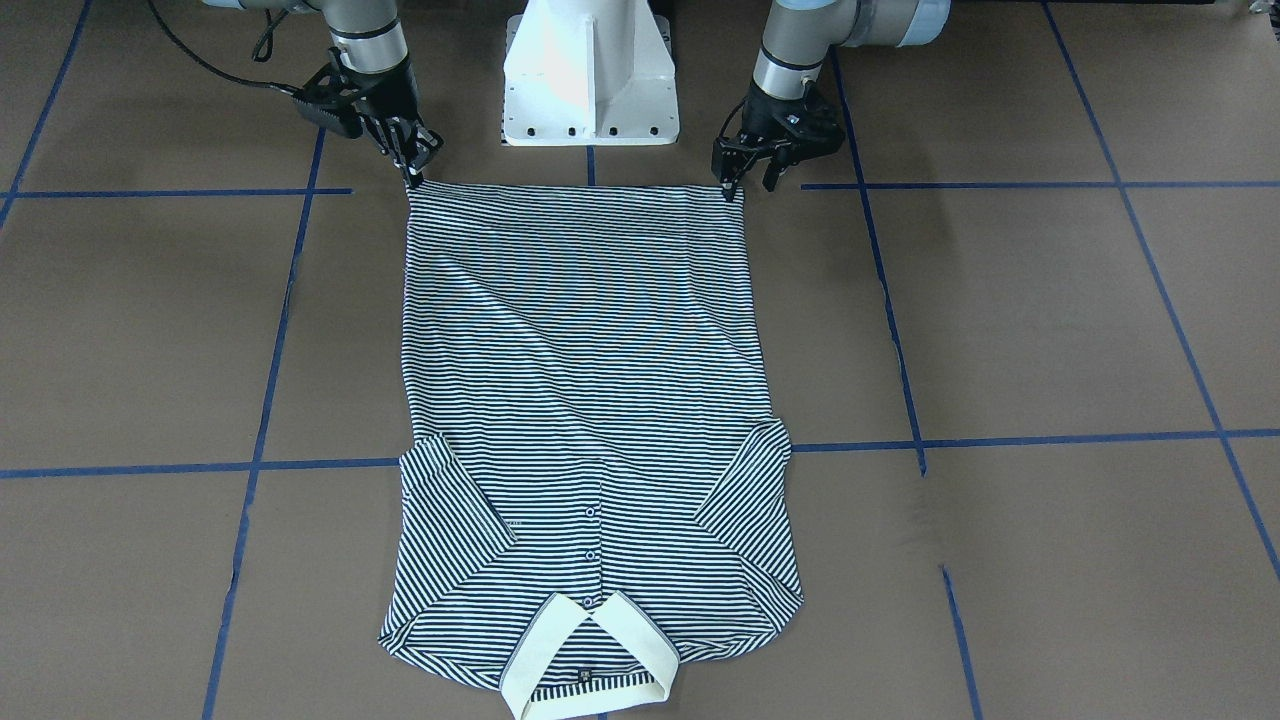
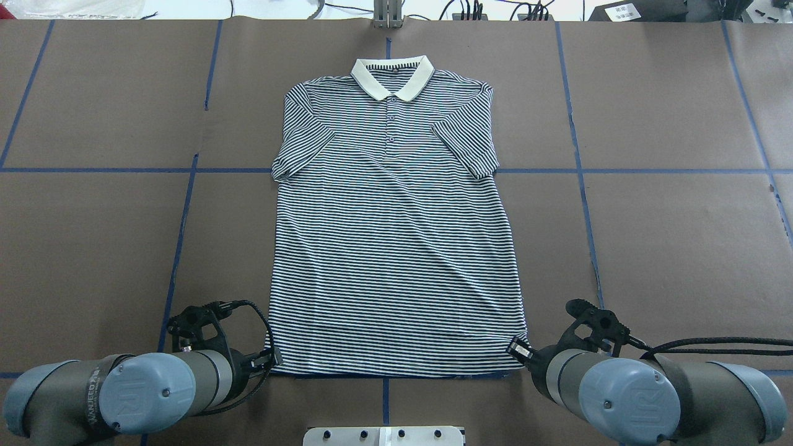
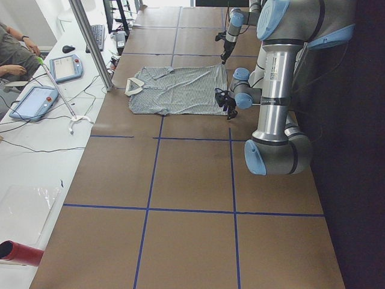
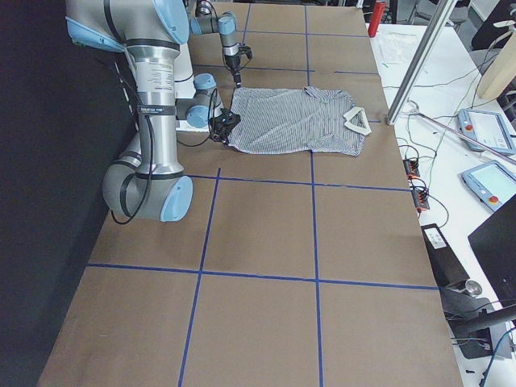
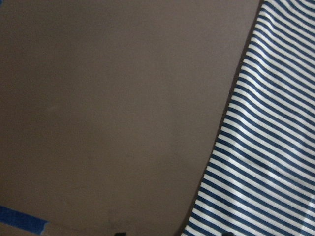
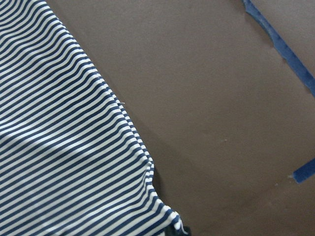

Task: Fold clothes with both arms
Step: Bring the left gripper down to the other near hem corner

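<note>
The striped polo shirt [image 1: 580, 380] lies flat and face up on the brown table, cream collar [image 2: 391, 77] at the far side, sleeves folded in, hem toward the robot. My left gripper [image 1: 748, 188] is open at the hem's left corner [image 2: 272, 359], one finger at the cloth edge. Its wrist view shows the shirt's side edge [image 5: 266, 147] and two dark fingertips [image 5: 119, 233] apart at the bottom. My right gripper [image 1: 413, 178] is shut on the hem's other corner [image 2: 517, 348]. Its wrist view shows the cloth [image 6: 64, 147] puckered toward the fingertips.
The white pedestal base [image 1: 590, 80] stands just behind the hem, between the arms. Blue tape lines [image 1: 280, 300] cross the brown table cover. A side bench with tablets [image 3: 66, 66] and a metal pole [image 3: 90, 42] lies beyond the collar end.
</note>
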